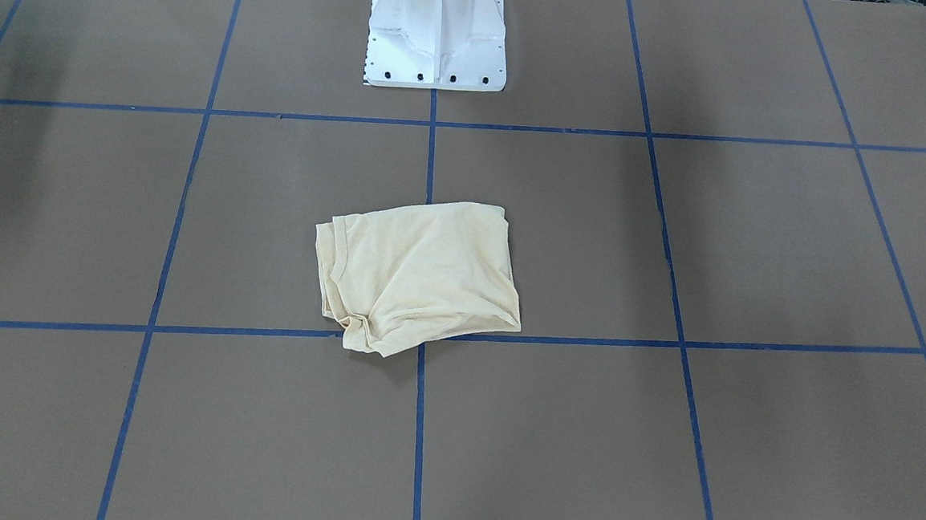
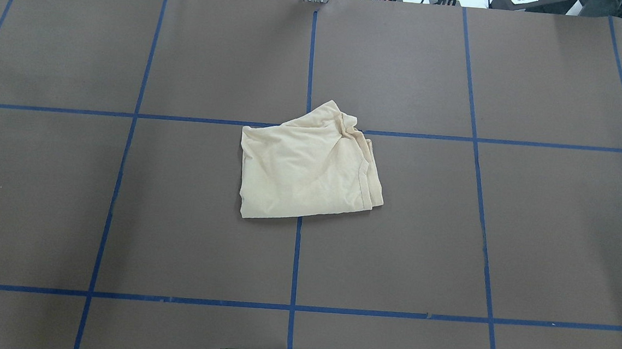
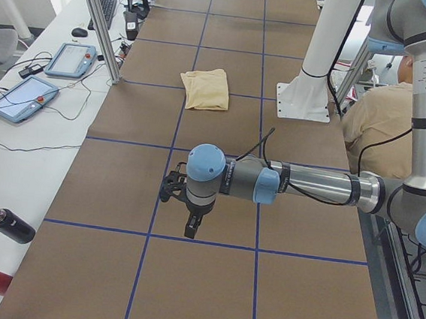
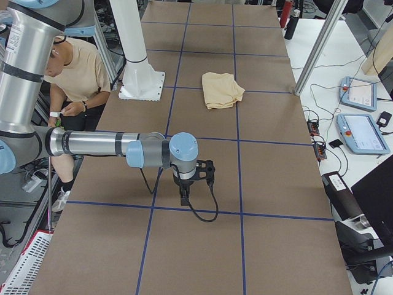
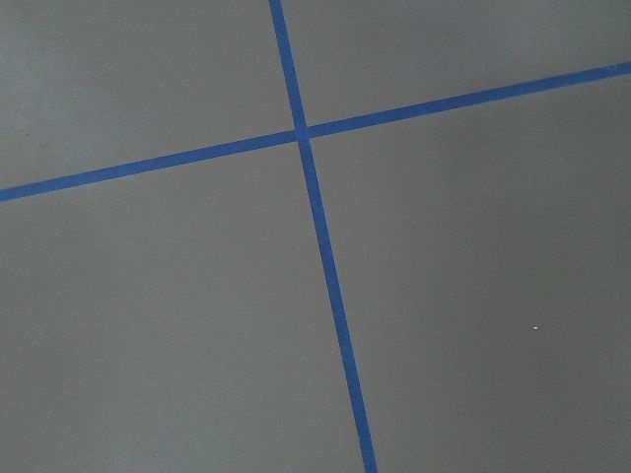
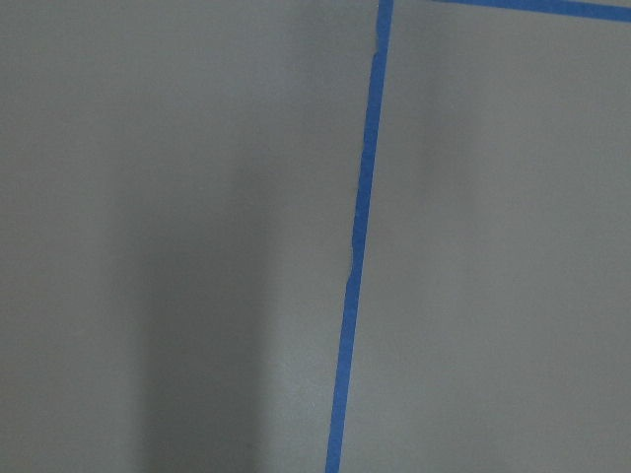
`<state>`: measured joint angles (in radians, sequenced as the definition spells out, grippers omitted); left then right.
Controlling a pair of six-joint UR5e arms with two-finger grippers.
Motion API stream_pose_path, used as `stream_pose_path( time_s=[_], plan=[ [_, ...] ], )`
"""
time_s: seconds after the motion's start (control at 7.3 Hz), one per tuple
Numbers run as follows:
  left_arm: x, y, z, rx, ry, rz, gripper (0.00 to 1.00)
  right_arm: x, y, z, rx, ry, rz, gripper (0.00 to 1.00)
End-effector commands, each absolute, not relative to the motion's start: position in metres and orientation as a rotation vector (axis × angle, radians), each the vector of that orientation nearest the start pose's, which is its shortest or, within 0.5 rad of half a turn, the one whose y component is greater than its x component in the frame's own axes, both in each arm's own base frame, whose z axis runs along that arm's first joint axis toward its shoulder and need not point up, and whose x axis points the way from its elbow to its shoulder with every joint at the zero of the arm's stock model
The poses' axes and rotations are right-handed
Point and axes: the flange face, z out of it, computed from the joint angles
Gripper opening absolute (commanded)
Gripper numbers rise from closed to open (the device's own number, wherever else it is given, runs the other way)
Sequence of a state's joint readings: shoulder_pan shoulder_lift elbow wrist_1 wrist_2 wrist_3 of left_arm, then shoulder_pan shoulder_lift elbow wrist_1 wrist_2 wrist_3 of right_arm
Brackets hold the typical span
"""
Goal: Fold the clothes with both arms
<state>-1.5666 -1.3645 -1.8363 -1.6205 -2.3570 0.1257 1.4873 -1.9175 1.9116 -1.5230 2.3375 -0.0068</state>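
- The left gripper [image 3: 191, 224] points down over the brown table [image 3: 209, 280], near a crossing of blue tape lines [image 5: 303, 134]. It shows only in the side view, so I cannot tell if its fingers are spread or pressed together.
- The right gripper [image 4: 183, 195] also points down above the table, just over a blue line. It too shows only from the side, so I cannot tell its state.
- Neither gripper holds anything.
- The left arm [image 3: 308, 185] and the right arm [image 4: 92, 142] each reach out level over the table, well apart from the shirt.
- The pale yellow shirt [image 2: 309, 166] lies folded into a rough, wrinkled square at the table's middle, across a tape crossing, in front of the white pedestal [image 1: 436, 41].
- A seated person [image 4: 73, 67] is beside the pedestal.
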Motion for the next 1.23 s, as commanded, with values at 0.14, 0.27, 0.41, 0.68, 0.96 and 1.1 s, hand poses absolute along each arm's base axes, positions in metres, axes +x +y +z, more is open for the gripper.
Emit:
stream_pose_path(
  time_s=[0.14, 0.27, 0.41, 0.68, 0.96, 1.1],
  plan=[
    [-0.0624, -0.4032, 0.629, 0.118, 0.779, 0.146, 1.0, 0.036, -0.3526, 0.6372, -0.002, -0.763, -0.085, 1.0],
    [-0.0624, -0.4011, 0.6301, 0.116, 0.779, 0.146, 1.0, 0.0359, -0.3534, 0.6365, 0.001, -0.763, -0.086, 1.0],
    [-0.0624, -0.4018, 0.6294, 0.119, 0.778, 0.149, 1.0, 0.0358, -0.3536, 0.6349, 0.004, -0.765, -0.088, 1.0],
    [-0.0624, -0.4022, 0.6256, 0.126, 0.778, 0.15, 1.0, 0.0358, -0.3541, 0.6352, 0.002, -0.765, -0.087, 1.0],
    [-0.0623, -0.4027, 0.6209, 0.135, 0.779, 0.155, 1.0, 0.0358, -0.3542, 0.6351, 0.004, -0.765, -0.088, 1.0],
    [-0.0623, -0.402, 0.6215, 0.136, 0.779, 0.159, 1.0, 0.0358, -0.3542, 0.6351, 0.004, -0.765, -0.088, 1.0]
  ],
)
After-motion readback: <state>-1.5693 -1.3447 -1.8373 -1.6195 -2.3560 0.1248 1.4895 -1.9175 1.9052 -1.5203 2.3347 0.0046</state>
